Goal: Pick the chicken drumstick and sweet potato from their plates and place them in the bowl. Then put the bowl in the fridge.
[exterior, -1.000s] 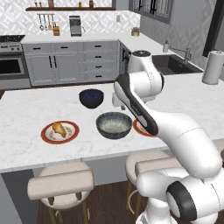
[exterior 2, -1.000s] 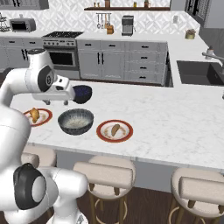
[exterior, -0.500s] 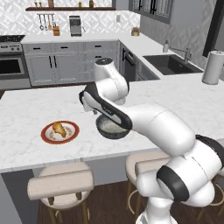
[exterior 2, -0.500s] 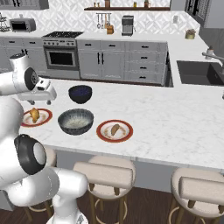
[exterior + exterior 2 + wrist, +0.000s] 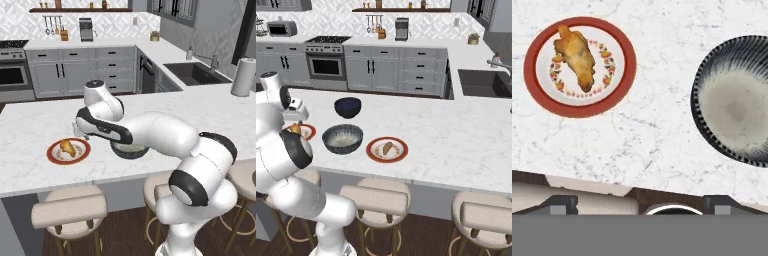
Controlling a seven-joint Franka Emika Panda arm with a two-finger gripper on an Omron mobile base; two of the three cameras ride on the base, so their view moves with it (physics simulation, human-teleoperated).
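Both base views look forward and down from behind the arm, left and right, sharing the table [image 5: 30, 125] and bowl [image 5: 342, 139]; the hand view looks straight down, nearer, on the same bowl

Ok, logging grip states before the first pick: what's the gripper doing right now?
Gripper: open, holding nothing, above the counter between the drumstick plate and the bowl.

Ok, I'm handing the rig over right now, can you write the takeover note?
End effector: open, holding nothing, above the counter near the drumstick's plate.
Chicken drumstick: on its plate, left of the bowl in the hand view.
Sweet potato: on the other plate, on the bowl's far side.
Bowl: empty, on the counter.
Done: nothing yet.
Left: both foods into the bowl, then the bowl into the fridge.
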